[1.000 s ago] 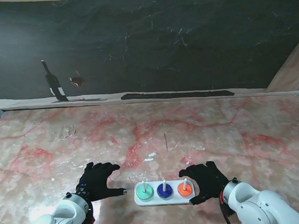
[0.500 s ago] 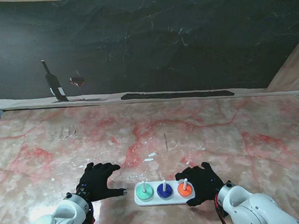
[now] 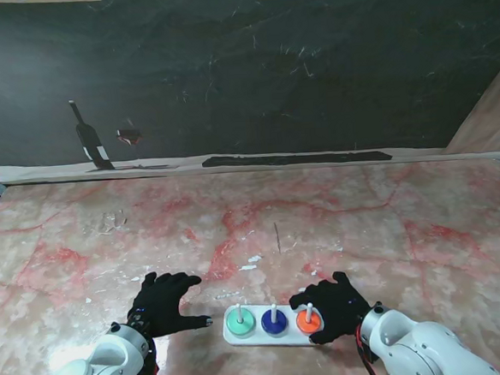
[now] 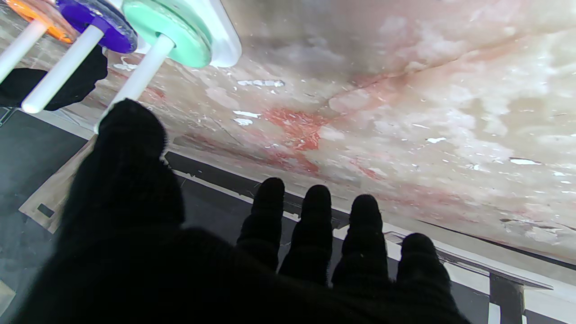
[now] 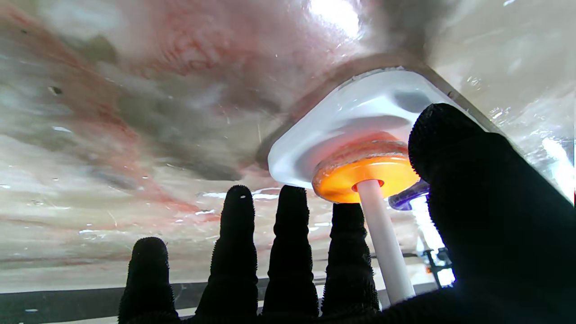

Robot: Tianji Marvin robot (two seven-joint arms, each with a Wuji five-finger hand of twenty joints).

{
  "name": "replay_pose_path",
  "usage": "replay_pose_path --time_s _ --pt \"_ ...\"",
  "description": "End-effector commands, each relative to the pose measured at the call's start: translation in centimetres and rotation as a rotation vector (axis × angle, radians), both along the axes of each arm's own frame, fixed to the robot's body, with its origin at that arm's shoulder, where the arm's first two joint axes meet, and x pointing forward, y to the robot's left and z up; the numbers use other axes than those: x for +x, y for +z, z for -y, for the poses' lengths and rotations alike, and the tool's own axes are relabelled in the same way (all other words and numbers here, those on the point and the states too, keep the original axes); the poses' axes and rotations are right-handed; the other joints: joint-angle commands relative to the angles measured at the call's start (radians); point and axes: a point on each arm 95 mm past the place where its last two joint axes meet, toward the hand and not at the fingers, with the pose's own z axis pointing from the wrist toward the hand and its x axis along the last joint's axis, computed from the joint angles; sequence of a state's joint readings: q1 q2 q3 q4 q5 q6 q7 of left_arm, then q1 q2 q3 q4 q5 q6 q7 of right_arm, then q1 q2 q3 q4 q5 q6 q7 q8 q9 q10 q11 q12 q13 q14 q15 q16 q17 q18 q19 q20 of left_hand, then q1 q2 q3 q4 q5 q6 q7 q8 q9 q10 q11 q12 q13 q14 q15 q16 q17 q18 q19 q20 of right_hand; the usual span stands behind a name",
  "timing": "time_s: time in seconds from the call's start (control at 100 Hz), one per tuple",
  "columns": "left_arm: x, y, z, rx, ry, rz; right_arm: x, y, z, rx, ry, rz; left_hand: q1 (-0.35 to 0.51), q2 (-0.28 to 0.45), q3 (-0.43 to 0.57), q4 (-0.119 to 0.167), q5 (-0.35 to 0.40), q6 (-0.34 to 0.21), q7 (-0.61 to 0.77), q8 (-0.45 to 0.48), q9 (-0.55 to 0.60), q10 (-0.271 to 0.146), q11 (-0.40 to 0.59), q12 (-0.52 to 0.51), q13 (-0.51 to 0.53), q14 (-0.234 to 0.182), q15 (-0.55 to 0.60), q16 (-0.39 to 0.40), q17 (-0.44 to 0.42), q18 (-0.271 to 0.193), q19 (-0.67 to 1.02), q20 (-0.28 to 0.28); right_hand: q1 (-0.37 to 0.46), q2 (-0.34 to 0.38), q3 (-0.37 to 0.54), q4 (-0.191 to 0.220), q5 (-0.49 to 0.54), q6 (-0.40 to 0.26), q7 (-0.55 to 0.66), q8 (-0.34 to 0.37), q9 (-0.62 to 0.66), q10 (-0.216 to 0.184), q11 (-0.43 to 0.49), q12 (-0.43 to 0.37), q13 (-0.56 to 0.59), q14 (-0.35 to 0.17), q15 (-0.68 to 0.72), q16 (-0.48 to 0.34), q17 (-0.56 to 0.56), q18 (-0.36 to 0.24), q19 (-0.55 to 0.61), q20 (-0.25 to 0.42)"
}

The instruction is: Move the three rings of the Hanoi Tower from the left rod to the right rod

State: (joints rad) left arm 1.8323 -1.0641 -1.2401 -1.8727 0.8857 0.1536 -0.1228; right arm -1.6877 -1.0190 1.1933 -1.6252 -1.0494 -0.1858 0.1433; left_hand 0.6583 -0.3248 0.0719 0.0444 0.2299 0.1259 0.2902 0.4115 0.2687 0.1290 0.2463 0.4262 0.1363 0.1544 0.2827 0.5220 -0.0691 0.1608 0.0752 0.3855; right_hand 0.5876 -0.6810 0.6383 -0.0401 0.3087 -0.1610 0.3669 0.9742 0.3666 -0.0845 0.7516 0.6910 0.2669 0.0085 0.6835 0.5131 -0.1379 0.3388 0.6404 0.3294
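White base [image 3: 254,336] sits on the marble counter [image 3: 338,216], near edge. One ring per rod: green ring [image 3: 239,324] on the left rod, blue ring [image 3: 274,322] on the middle, orange ring [image 3: 308,321] on the right. Right robot hand [image 3: 334,306] touches the base's right end, fingers spread around the orange ring, thumb beside it, nothing gripped. Left robot hand [image 3: 162,303] hovers open just left of the base.

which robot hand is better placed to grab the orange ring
Right. The right robot hand is already beside the orange ring, fingers spread around its rod. The left robot hand hovers open above the table, past the green ring.
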Motion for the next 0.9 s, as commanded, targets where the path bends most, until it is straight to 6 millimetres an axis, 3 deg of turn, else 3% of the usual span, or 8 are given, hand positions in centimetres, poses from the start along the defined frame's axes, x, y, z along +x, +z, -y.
replay_pose_path --time_s 0.0,0.51,0.89 --pt "-0.19 -0.02 0.00 0.000 -0.001 -0.003 -0.36 -0.66 -0.06 -0.008 0.005 -0.013 0.001 -0.010 -0.023 0.031 0.006 -0.007 -0.015 0.018 -0.004 0.005 -0.017 -0.009 0.012 -0.005 0.002 0.011 -0.002 0.012 0.000 0.009 0.032 0.014 -0.014 0.010 0.037 -0.039 0.009 0.012 0.064 -0.042 0.028 0.006 0.033 -0.022 0.010 0.014 -0.002 0.017 0.034 -0.002" --pt "-0.21 -0.02 -0.05 -0.002 -0.001 -0.007 0.20 -0.99 -0.18 -0.022 0.023 -0.001 0.003 -0.008 -0.026 0.032 0.010 -0.009 -0.016 0.020 -0.001 0.007 -0.016 -0.009 0.014 -0.003 0.020 0.014 -0.003 0.013 0.002 0.016 0.142 0.110 -0.090 0.024 0.133 -0.125 0.102 -0.005 0.175 -0.070 0.030 0.013 0.084 -0.031 0.012 0.014 -0.002 0.021 0.076 -0.031" --pt "-0.09 -0.10 0.06 0.001 -0.006 -0.014 0.14 -1.08 0.06 -0.022 0.022 0.009 0.004 -0.010 -0.026 0.032 0.012 -0.008 -0.016 0.020 0.001 0.007 -0.016 -0.009 0.015 -0.004 0.023 0.013 -0.003 0.013 0.005 0.023 0.181 0.119 -0.100 0.028 0.198 -0.125 0.153 -0.021 0.280 -0.069 0.072 0.026 0.160 -0.045 0.024 0.017 0.006 0.022 0.122 -0.034"
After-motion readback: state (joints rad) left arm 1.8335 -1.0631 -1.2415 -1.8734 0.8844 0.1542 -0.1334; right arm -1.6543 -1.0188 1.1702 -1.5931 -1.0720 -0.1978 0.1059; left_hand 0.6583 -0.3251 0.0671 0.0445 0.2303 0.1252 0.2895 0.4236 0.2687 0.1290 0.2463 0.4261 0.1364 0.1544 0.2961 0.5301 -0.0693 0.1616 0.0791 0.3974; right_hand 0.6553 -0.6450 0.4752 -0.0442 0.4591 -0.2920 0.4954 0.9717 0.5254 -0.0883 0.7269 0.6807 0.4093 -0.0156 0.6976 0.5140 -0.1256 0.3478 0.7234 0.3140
